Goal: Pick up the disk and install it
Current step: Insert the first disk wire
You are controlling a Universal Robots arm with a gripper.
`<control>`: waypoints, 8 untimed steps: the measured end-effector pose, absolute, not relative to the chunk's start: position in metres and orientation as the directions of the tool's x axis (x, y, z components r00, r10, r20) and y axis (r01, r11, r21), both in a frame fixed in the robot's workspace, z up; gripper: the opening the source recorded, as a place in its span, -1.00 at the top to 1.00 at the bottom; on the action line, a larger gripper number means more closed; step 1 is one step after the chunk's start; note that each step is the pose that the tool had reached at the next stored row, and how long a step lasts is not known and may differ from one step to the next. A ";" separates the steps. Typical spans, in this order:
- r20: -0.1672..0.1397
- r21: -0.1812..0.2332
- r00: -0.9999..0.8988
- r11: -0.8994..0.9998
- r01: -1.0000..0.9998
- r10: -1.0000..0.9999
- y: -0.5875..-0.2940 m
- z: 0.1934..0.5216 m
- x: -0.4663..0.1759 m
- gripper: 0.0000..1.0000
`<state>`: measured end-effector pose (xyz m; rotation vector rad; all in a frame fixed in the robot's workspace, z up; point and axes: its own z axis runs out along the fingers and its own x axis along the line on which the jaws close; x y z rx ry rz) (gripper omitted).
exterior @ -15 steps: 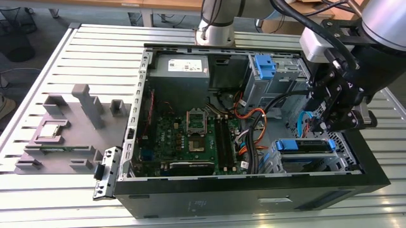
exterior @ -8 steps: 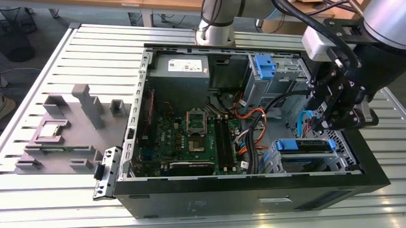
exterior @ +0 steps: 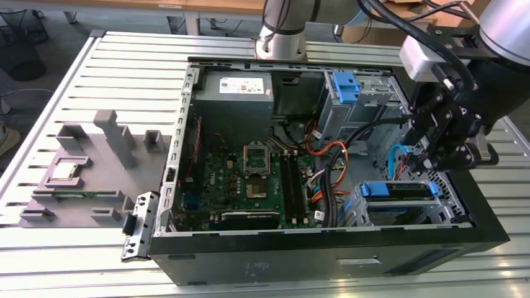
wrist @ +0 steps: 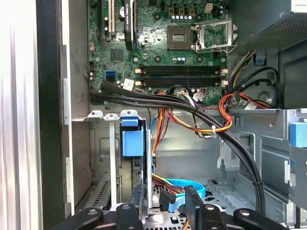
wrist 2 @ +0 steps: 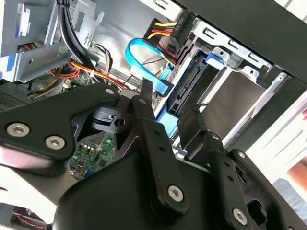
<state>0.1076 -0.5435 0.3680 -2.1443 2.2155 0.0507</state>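
The disk (exterior: 399, 190) sits in its bay just beside the hand (exterior: 437, 164), which is spread and empty.

The arm (exterior: 283, 28) stands at the back and reaches across to the exterior view's right; its wrist points downward; the end effector (exterior: 447, 162) hangs with black fingers (wrist 2: 151, 129) apart, gripping nothing

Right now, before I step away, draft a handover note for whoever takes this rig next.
The gripper is open and holds nothing. It hangs over the drive bay inside the computer case.
The disk sits in that bay with its blue carrier showing, not gripped.
Done: the disk is in the bay.
Left: these views cannot confirm whether it is fully seated.
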 end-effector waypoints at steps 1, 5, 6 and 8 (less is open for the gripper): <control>-0.061 -0.016 -0.032 0.033 -0.999 -0.998 -0.543 0.368 0.108 0.03; -0.054 -0.011 -0.032 0.033 -0.999 -0.998 -0.543 0.367 0.109 0.03; -0.054 -0.010 -0.033 0.033 -0.999 -0.998 -0.543 0.366 0.110 0.03; -0.054 -0.008 -0.033 0.033 -0.999 -0.998 -0.543 0.365 0.112 0.03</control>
